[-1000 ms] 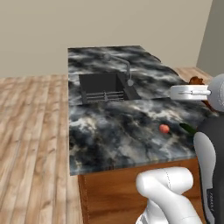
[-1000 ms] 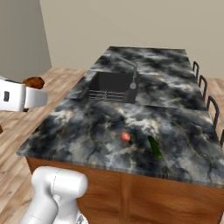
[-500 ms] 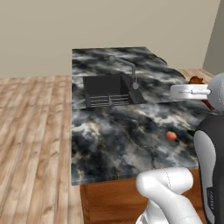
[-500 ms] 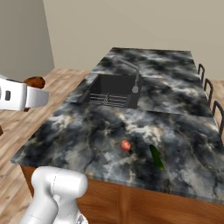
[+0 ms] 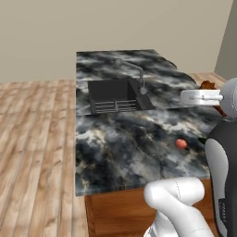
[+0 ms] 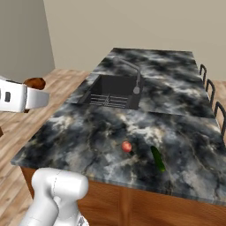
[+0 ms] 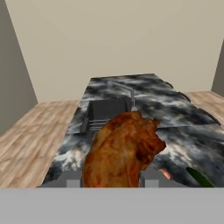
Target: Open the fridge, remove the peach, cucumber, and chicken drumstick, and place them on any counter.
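Observation:
My gripper point(image 7: 113, 180) is shut on the chicken drumstick point(image 7: 122, 151), an orange-brown lump that hides the fingertips in the hand view. In the base views the drumstick point(image 5: 207, 85) point(image 6: 34, 83) hangs in the air beside the counter, off its edge. The peach point(image 5: 181, 144) point(image 6: 126, 146) lies on the marbled counter point(image 5: 120, 157) point(image 6: 88, 132) near its front edge. The dark green cucumber point(image 6: 157, 159) point(image 7: 199, 177) lies just beside the peach point(image 7: 164, 174). The fridge is out of view.
A black sink point(image 5: 115, 95) point(image 6: 112, 88) with a faucet point(image 5: 134, 74) point(image 6: 132, 73) is set in the middle of the counter. Dark chair backs point(image 6: 212, 92) line its right side. Wooden floor point(image 5: 37, 139) surrounds the island.
The whole scene has shifted in both base views: the base has driven nearer the counter. The drumstick stays in the gripper; peach and cucumber lie where they were.

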Robot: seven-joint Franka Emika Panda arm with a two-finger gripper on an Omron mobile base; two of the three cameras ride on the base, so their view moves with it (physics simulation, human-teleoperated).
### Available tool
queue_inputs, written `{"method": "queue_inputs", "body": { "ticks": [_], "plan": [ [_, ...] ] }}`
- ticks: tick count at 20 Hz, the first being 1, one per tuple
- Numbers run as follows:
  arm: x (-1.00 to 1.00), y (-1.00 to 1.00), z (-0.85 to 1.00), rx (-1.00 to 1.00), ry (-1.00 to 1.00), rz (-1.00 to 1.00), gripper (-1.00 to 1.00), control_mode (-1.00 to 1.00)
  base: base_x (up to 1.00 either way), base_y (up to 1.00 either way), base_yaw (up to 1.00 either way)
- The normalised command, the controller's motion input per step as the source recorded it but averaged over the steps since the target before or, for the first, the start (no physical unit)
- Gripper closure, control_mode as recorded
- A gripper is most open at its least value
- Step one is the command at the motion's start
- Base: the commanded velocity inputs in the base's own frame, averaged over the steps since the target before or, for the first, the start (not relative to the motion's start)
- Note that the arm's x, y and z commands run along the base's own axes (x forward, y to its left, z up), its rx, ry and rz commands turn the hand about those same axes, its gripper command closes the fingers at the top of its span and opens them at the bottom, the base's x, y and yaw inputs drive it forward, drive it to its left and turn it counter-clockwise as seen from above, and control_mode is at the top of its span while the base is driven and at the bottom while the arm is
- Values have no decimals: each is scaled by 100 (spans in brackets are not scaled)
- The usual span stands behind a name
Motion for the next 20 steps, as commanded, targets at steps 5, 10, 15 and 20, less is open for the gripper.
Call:
{"method": "queue_inputs", "body": {
  "ticks": [5,10,15,20],
  "plan": [
    [30,-3,-21,0,19,2,100,-100,7,-2,1],
    [44,-5,-38,0,27,4,100,-100,0,0,0],
    [60,-15,-50,0,33,8,100,-100,0,0,0],
    [59,-12,-54,-2,35,7,100,-100,0,0,0]
  ]
}}
